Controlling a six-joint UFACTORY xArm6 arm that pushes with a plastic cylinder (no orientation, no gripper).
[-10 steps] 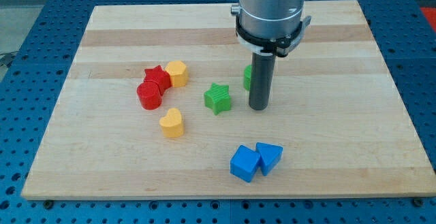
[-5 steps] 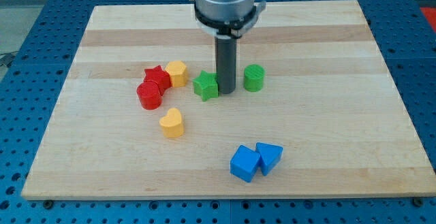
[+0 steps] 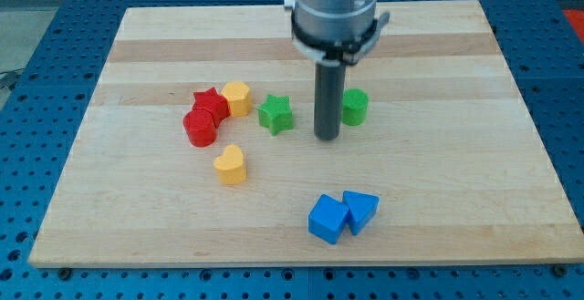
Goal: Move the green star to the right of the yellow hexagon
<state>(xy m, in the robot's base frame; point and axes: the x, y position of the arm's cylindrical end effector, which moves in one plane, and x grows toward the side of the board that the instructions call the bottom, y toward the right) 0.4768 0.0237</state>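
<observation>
upright dark rod, my tip (image 3: 327, 138) on board

Laboratory test bench: a wooden board (image 3: 511, 81) rests on a blue perforated mounting table (image 3: 36, 26), with a metallic robot arm (image 3: 335, 8) mounted above.

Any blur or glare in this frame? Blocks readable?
Camera view: lighting even, shadows soft, no glare on the board. Green star, yellow hexagon and blue blocks are sharp. The rod is slightly blurred down to my tip, which sits between the star and the green cylinder.
</observation>
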